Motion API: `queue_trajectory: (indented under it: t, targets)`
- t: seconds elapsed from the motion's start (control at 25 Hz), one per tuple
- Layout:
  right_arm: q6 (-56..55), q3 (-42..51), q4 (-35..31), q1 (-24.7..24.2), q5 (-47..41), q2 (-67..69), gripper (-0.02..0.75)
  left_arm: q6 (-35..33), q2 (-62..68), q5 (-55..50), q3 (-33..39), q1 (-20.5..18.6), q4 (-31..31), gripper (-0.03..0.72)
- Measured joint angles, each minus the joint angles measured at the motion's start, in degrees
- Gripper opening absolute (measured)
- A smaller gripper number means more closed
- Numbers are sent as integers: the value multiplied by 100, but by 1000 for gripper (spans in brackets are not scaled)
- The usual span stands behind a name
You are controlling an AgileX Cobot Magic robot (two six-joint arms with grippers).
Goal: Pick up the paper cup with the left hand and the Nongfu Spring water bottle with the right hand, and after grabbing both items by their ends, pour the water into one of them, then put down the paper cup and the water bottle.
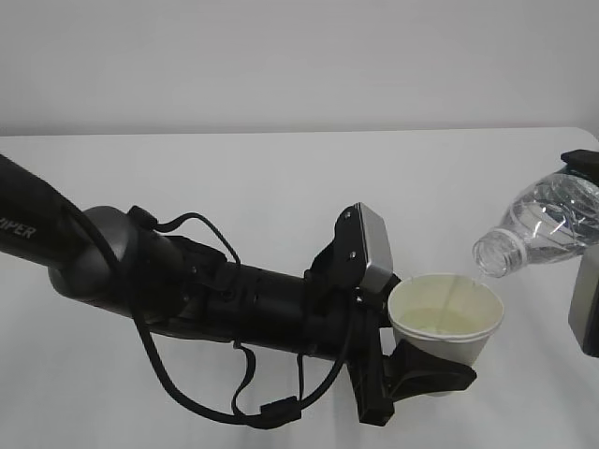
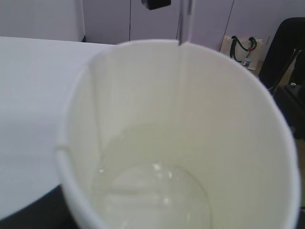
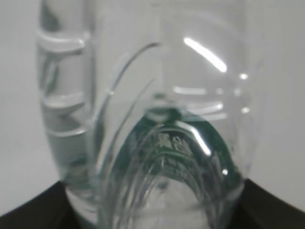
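The white paper cup [image 1: 445, 318] is held above the table by my left gripper [image 1: 432, 371], whose black fingers are shut round its lower end. In the left wrist view the cup [image 2: 228, 143] fills the picture, with a pale pool of water [image 2: 152, 191] at its bottom. The clear Nongfu Spring water bottle [image 1: 547, 223] is tilted, its open mouth just above the cup's right rim. A thin stream of water [image 1: 456, 288] falls into the cup. My right gripper [image 3: 152, 217] is shut on the bottle's base end [image 3: 157, 109]; its black fingers [image 3: 274, 210] and part of its grey body show.
The white table [image 1: 234, 187] runs back to a pale wall. The thick left arm with looping cables [image 1: 187, 290] crosses the lower left. Beyond the table edge in the left wrist view are a bag [image 2: 243, 47] and a dark chair [image 2: 288, 52].
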State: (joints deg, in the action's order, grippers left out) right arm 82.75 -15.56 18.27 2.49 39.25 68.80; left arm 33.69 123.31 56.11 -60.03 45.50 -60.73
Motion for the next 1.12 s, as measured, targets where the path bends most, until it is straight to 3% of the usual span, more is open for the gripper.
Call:
queue_trajectory:
  t: [1.12]
  targets:
    - [104,0,0,0,21,0,454,0,28,-13,0,0,0,442]
